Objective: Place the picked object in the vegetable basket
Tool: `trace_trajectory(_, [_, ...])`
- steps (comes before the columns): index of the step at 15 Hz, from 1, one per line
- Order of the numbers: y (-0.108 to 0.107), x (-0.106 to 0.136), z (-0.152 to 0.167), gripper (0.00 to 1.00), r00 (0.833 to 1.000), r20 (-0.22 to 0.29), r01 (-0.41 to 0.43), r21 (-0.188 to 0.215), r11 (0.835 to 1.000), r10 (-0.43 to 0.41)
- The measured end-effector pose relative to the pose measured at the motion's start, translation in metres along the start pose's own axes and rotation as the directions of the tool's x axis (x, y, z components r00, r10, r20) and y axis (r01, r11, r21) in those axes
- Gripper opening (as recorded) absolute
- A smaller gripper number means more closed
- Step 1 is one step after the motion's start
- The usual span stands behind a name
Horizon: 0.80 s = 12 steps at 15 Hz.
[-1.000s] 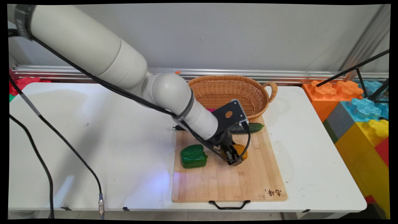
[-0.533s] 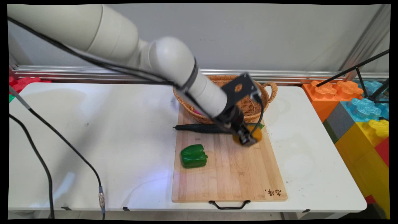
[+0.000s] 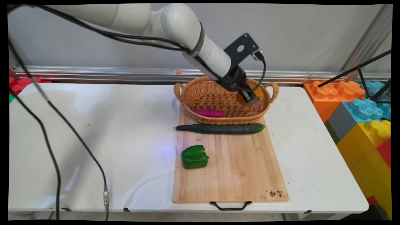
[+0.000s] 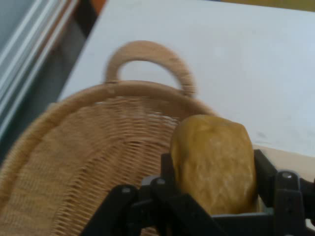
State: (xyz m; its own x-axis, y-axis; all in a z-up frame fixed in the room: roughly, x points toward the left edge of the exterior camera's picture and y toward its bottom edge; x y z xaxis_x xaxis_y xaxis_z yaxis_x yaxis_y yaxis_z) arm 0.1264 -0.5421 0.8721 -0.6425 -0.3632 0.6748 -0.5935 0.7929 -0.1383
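My gripper is shut on an orange-yellow potato-like vegetable and holds it in the air over the right end of the wicker basket, near its right handle. A purple sweet potato lies inside the basket. In front of the basket, a long dark cucumber lies across the top of the wooden cutting board. A green bell pepper sits on the board's left side.
Black cables hang down over the table's left half. Large coloured toy blocks stand beside the table's right edge, with black tripod legs above them. A metal rail runs along the wall behind the table.
The gripper has lifted the orange-yellow vegetable off the cutting board and carried it up and back to above the basket's right end. The cucumber and sweet potato are now uncovered.
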Motion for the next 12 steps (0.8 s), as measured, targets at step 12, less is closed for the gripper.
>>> trace_trajectory(12, [-0.064,-0.035,0.105,0.00,0.997,0.024,0.069,0.073,0.995,-0.071])
